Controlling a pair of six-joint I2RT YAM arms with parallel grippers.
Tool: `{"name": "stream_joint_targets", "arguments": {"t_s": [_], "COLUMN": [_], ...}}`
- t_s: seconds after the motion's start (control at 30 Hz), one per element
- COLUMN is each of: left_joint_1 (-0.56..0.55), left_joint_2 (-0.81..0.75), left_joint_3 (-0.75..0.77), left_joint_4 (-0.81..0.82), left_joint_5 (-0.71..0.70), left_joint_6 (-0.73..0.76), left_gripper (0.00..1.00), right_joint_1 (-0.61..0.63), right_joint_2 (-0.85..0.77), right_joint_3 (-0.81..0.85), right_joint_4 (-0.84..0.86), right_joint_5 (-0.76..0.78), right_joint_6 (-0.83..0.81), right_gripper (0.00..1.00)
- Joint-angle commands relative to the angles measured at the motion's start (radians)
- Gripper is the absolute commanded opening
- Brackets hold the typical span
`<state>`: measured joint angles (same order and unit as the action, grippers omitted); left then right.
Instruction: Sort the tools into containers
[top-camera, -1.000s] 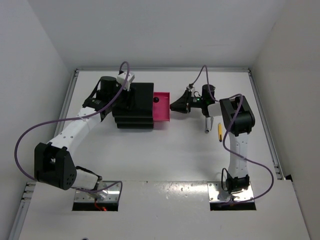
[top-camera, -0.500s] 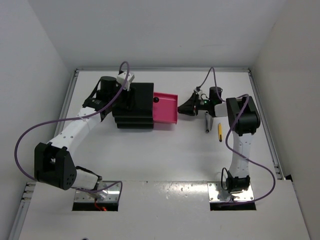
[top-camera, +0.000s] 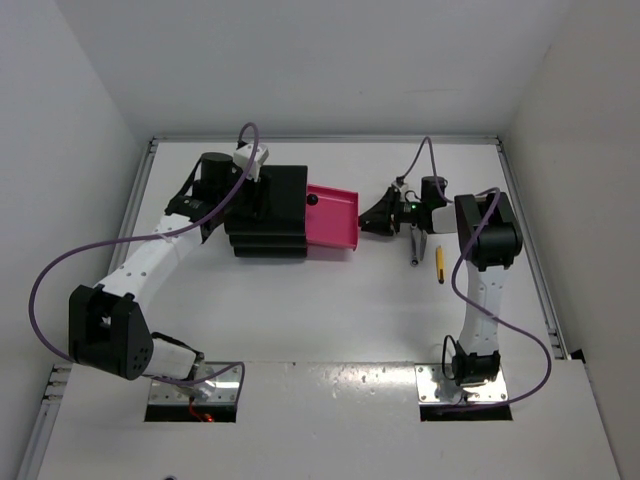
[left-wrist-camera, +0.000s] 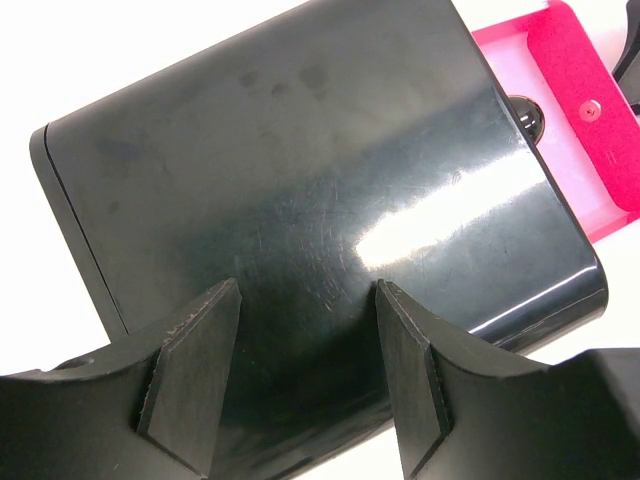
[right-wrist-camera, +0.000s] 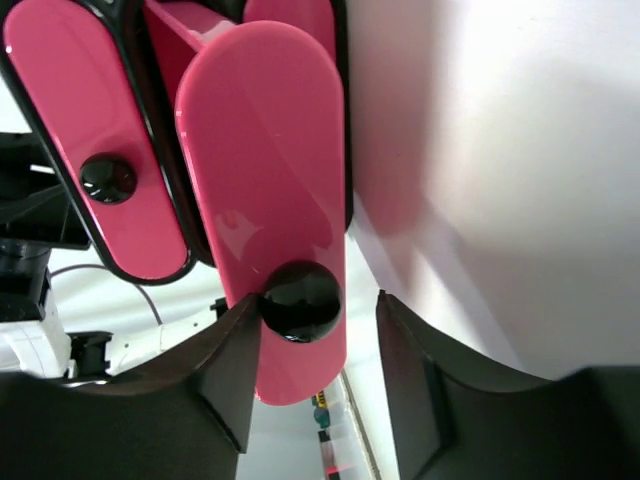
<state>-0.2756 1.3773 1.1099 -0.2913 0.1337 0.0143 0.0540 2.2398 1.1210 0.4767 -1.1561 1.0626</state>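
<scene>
The black drawer unit (top-camera: 268, 212) stands at the back left. One magenta drawer (top-camera: 335, 220) is pulled out to the right. My right gripper (top-camera: 372, 218) is open at its front. The round black knob (right-wrist-camera: 300, 300) sits between the fingers, touching one and clear of the other. My left gripper (left-wrist-camera: 305, 370) is open on top of the unit (left-wrist-camera: 300, 180). A thin silver wrench (top-camera: 414, 245) and a yellow cutter (top-camera: 439, 263) lie on the table right of the drawer. The scissors are only partly in view and the blue-handled tool is not in view.
A second magenta drawer front (right-wrist-camera: 95, 140) with its knob (right-wrist-camera: 108, 178) sits shut beside the pulled one. The dark round item (left-wrist-camera: 527, 115) seen over the open drawer near the unit is that knob. White walls enclose the table.
My right gripper has moved to the right and the magenta drawer has slid further out of the unit with it. The left arm has not moved.
</scene>
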Motion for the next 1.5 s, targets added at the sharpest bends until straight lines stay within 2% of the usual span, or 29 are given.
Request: {"name": "stream_joint_targets", "arguments": {"t_s": [0.0, 0.23, 0.4, 0.53, 0.63, 0.67, 0.8, 0.9, 1.03, 1.23, 1.3, 1.47], "left_joint_1": [-0.007, -0.007, -0.007, -0.016, -0.016, -0.016, -0.039, -0.048, -0.069, -0.079, -0.079, -0.079], "left_joint_2": [0.023, 0.023, -0.011, -0.029, -0.040, -0.040, -0.058, -0.058, -0.077, -0.086, -0.086, -0.095], "left_joint_3": [-0.025, -0.035, -0.044, -0.022, -0.005, 0.020, 0.073, 0.103, 0.093, 0.073, 0.073, 0.073], "left_joint_4": [-0.095, -0.095, -0.075, -0.075, -0.075, -0.075, -0.086, -0.106, -0.106, -0.097, -0.097, -0.097], "left_joint_5": [-0.022, -0.022, -0.022, -0.022, -0.022, -0.022, -0.110, -0.135, -0.157, -0.206, -0.206, -0.238], "left_joint_6": [-0.011, -0.011, -0.020, -0.020, -0.020, -0.010, 0.000, 0.000, 0.000, -0.010, -0.010, -0.028], "left_gripper": [0.63, 0.66, 0.71, 0.71, 0.71, 0.71, 0.72, 0.74, 0.76, 0.78, 0.79, 0.79], "right_joint_1": [-0.005, -0.025, -0.092, -0.160, -0.184, -0.195, -0.206, -0.206, -0.186, -0.186, -0.175, -0.138], "right_joint_2": [0.006, -0.075, -0.181, -0.249, -0.258, -0.258, -0.258, -0.278, -0.278, -0.269, -0.258, -0.227], "right_joint_3": [0.048, 0.057, 0.111, 0.186, 0.255, 0.279, 0.368, 0.379, 0.391, 0.382, 0.382, 0.393], "right_joint_4": [-0.061, -0.203, -0.473, -0.657, -0.792, -0.884, -1.030, -1.081, -1.115, -1.092, -1.080, -1.058], "right_joint_5": [0.029, 0.038, 0.073, 0.108, 0.204, 0.246, 0.455, 0.648, 0.785, 0.862, 0.892, 0.976], "right_joint_6": [-0.079, -0.237, -0.436, -0.594, -0.717, -0.748, -0.872, -0.943, -0.981, -0.934, -0.925, -0.882], "right_gripper": [0.50, 0.54, 0.54, 0.54, 0.54, 0.52, 0.48, 0.43, 0.26, 0.26, 0.30, 0.33]}}
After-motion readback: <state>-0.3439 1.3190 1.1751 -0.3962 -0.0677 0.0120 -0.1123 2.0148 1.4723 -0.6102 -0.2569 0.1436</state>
